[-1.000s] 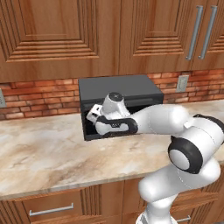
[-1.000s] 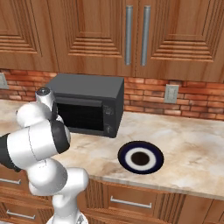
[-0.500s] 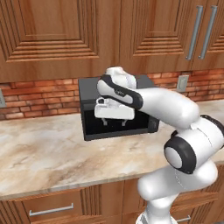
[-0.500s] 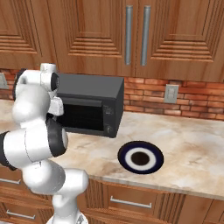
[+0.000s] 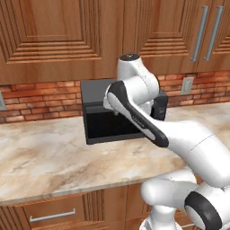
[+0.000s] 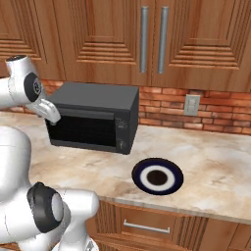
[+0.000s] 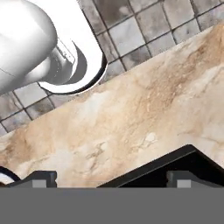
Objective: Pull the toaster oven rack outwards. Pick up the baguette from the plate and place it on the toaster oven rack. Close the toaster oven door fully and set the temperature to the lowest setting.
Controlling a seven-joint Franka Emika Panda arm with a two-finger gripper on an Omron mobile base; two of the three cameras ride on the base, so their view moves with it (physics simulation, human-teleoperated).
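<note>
- Gripper (image 7: 112,178): jaws spread wide with nothing between them, aimed down at the counter (image 7: 144,109) by the oven's front.
- Oven (image 6: 93,95): stands on the counter against the brick wall. Its door (image 6: 81,130) appears shut flat against the front.
- Plate (image 6: 138,182): lies on the counter right of the oven, nearer the edge and apart from it, with no loaf on it.
- Progress, as judged: the rack, baguette and door steps look done, the baguette presumably being behind the door, though that cannot be confirmed through the dark glass. The temperature setting on the control strip (image 6: 121,133) seems to be what is left.
- Right base view: gives the oven front, the strip and the plate unobstructed.
- Left base view: the arm (image 5: 134,112) crosses the oven front and covers the strip.
- Hand view: settles the jaw opening, and catches a dark oven corner (image 7: 175,164) at its lower right.
</note>
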